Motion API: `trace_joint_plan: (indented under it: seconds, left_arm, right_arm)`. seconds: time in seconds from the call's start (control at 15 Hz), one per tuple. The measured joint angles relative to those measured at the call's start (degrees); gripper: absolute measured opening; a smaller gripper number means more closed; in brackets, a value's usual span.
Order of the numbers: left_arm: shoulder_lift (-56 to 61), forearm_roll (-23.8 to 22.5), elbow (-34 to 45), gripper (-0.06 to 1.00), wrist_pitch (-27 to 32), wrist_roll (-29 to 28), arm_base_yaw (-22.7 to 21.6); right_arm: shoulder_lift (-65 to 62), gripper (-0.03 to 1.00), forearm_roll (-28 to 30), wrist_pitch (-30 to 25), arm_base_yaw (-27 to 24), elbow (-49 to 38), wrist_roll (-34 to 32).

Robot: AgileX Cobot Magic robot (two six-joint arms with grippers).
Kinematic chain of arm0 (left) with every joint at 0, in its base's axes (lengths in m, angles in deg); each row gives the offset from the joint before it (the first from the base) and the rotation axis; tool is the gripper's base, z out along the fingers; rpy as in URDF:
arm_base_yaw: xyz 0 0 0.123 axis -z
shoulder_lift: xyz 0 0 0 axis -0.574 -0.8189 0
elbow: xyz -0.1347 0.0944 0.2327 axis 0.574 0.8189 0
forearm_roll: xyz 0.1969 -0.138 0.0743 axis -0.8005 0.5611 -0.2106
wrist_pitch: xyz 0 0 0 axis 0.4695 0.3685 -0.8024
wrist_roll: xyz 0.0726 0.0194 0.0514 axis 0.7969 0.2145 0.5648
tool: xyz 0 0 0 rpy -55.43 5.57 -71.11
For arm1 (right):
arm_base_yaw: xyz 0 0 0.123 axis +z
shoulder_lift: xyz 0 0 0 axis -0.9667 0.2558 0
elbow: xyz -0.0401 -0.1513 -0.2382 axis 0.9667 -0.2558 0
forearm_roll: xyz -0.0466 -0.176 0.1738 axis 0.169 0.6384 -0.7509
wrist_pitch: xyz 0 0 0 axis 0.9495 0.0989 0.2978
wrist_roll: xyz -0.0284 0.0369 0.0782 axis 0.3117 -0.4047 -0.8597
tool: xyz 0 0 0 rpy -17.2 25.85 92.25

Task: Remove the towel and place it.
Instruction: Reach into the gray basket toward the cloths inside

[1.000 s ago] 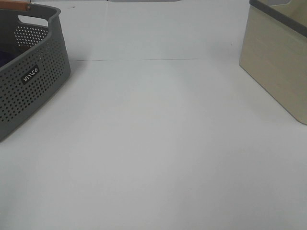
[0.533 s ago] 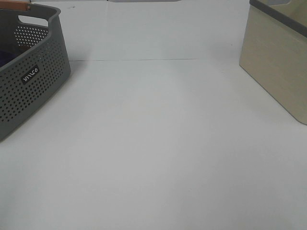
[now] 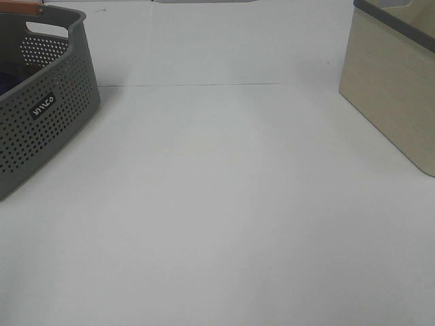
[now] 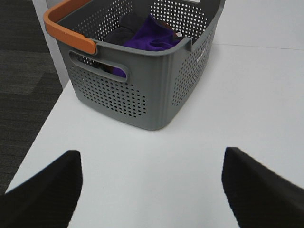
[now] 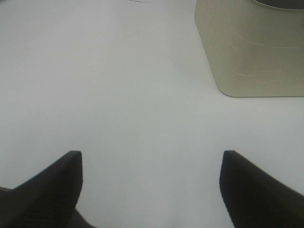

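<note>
- Towel is lying bunched inside grey basket, upper left of the high view.
- Left fingers are hanging spread, empty, facing it, nearer.
- Right fingers are gaping empty.

One grey basket is seen at the far left and one beige bin at the far right, both set on one white table. Inside the basket one purple towel and one dark grey cloth are counted, with one orange handle on its rim. Two grippers are shown, the left gripper and the right gripper.
</note>
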Motion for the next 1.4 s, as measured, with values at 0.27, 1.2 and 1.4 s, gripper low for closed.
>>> trace_joint_plan:
  seconds: [0.27, 1.2, 1.4]
  left_arm:
    - [-11.2, -3.1, -6.4, 0.74, -3.0, -2.3, 0.0]
    - [-74.9, -5.3, -50.7, 0.74, -2.3, -3.5, -0.1]
    - [-84.0, -5.3, -57.4, 0.74, -0.7, -0.6, -0.1]
  right_arm:
    - [0.0, 0.71, 0.0, 0.0, 0.0, 0.0, 0.0]
    - [0.0, 0.71, 0.0, 0.0, 0.0, 0.0, 0.0]
    - [0.0, 0.71, 0.0, 0.0, 0.0, 0.0, 0.0]
